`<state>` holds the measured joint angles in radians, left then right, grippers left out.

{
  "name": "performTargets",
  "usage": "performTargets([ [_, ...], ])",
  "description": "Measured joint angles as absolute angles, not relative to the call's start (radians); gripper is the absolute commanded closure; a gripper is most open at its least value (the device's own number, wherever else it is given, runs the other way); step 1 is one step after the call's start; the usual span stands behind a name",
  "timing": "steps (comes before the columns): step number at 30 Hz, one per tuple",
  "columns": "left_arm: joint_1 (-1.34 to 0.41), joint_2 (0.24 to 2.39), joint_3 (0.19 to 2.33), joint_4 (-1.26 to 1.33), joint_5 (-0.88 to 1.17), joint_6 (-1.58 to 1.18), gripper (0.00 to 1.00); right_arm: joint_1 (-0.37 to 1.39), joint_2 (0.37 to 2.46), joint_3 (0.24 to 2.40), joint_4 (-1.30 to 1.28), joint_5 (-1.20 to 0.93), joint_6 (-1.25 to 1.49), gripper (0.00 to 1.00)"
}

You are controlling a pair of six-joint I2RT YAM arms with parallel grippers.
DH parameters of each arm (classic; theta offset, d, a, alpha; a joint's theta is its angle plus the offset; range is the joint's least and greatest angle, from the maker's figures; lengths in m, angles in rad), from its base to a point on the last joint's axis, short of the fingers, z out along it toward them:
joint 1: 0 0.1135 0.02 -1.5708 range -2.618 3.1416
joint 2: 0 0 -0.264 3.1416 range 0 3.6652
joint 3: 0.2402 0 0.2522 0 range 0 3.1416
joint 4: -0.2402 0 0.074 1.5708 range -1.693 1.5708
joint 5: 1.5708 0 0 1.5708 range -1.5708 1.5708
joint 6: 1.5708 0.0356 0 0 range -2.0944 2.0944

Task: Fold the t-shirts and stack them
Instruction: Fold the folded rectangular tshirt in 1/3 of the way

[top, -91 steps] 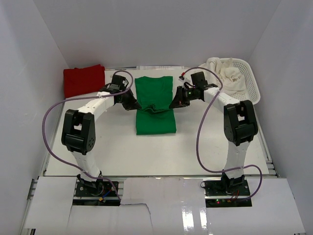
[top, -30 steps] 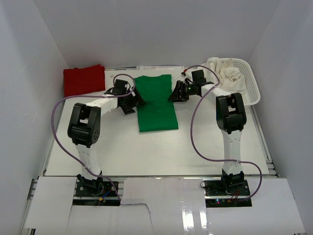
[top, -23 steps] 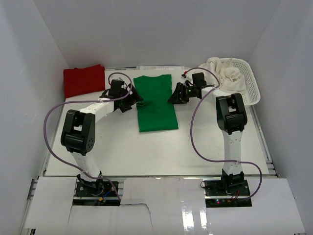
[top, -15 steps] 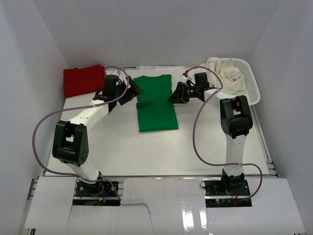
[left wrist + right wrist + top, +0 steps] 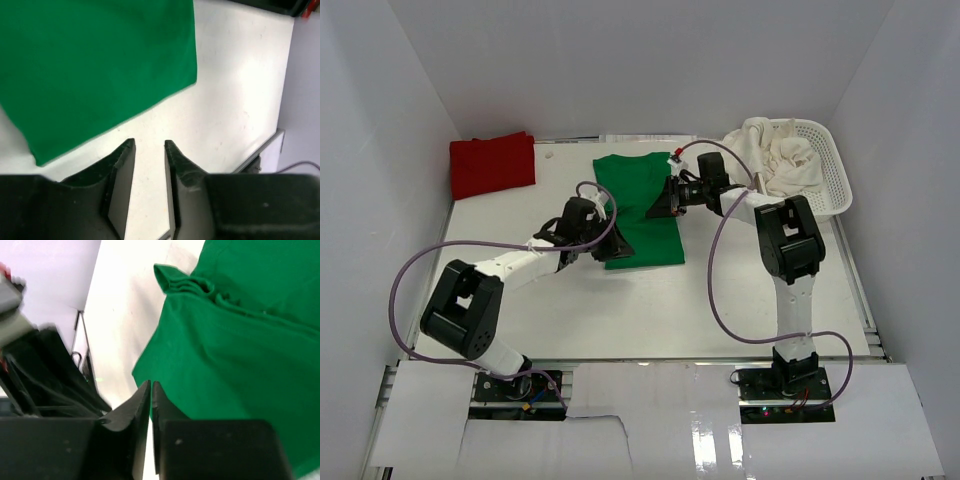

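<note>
A bright green t-shirt (image 5: 630, 190) lies flat on the table, folded into a long strip. My left gripper (image 5: 616, 249) is at its near left corner. In the left wrist view the left gripper (image 5: 149, 146) is slightly open and empty over bare table, just beside the green shirt's (image 5: 90, 65) edge. My right gripper (image 5: 654, 211) is low over the shirt's right half. In the right wrist view the right gripper (image 5: 150, 386) is shut at the green cloth's (image 5: 240, 340) edge, with no cloth seen between the fingers. A folded red t-shirt (image 5: 492, 164) lies at the back left. Cream-white shirts (image 5: 785, 152) are heaped at the back right.
The cream shirts sit in a white plastic mesh basket (image 5: 836, 170) at the back right corner. White walls close in the table (image 5: 650, 310) on three sides. Purple cables loop from both arms. The left arm shows dark and blurred at the left of the right wrist view.
Both grippers let go of the green shirt, which now lies flatter. My left gripper swung from its far left side to its near left corner. My right gripper moved left over the shirt.
</note>
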<state>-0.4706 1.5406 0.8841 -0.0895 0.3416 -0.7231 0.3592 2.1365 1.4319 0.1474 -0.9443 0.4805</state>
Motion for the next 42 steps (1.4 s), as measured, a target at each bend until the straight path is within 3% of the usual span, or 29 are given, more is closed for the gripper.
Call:
performTargets([
  [2,-0.493,1.538,0.845,-0.07,0.356,-0.735,1.0,0.372,2.172,1.458,0.161,-0.955,0.506,0.92],
  [21,-0.488,1.689,0.812,0.097,0.36,-0.741,1.0,0.5,2.333,1.61,0.199,-0.989,0.577,0.92],
  [42,-0.485,1.781,0.778,0.231,0.377,-0.771,1.0,0.503,2.51,1.786,0.205,-0.973,0.544,0.92],
])
